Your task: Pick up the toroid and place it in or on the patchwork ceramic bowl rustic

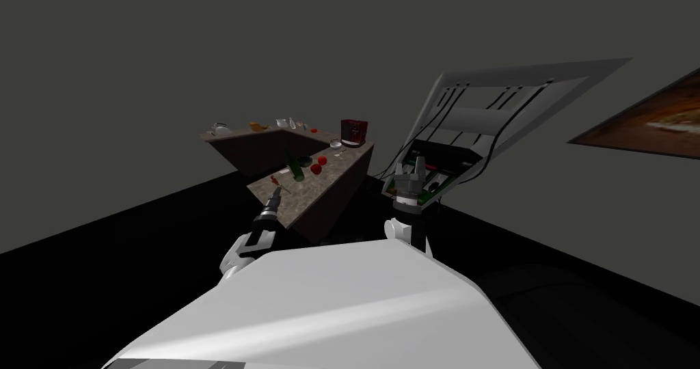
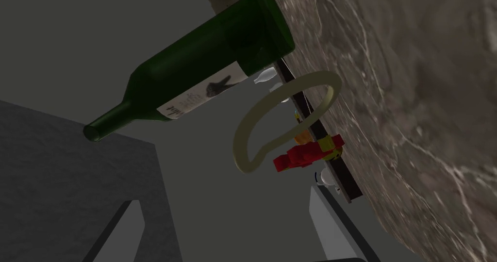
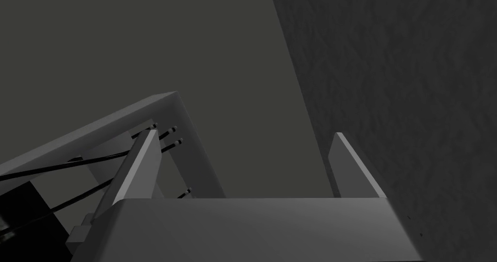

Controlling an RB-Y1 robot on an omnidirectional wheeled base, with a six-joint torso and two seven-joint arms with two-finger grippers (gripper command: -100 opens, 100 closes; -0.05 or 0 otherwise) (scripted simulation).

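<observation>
So the left gripper [image 2: 221, 196] is hanging at the near end of the counter [image 2: 412, 104], fingers spread wide and nothing between them. The toroid [image 2: 238, 142] is sitting just ahead of it at the counter's edge, between the green bottle [image 2: 204, 65] and a little red toy [image 2: 306, 155], close to both. I can't tell if it's lying flat or tipped up. It's looking like a thin pale ring, so I'm guessing light and stiff, and probably a bit slippery with a band that skinny. I'm thinking the best bet is pinching across the band on the side nearest the gripper, away from the bottle, since knocking that over looks easy. Further along the counter, past the bottle, a dark bowl [image 1: 304, 160] is sitting next to a red fruit [image 1: 316, 169]. A paler bowl [image 1: 335, 143] is sitting beyond that, near a red machine [image 1: 353, 132]. Both are too small for me to tell which one is the patchwork one or whether anything's in them. Over on the right, the right gripper [image 1: 409, 171] is pointing up in front of a white frame [image 1: 478, 120] with black cables, fingers also wide apart and holding nothing.
</observation>
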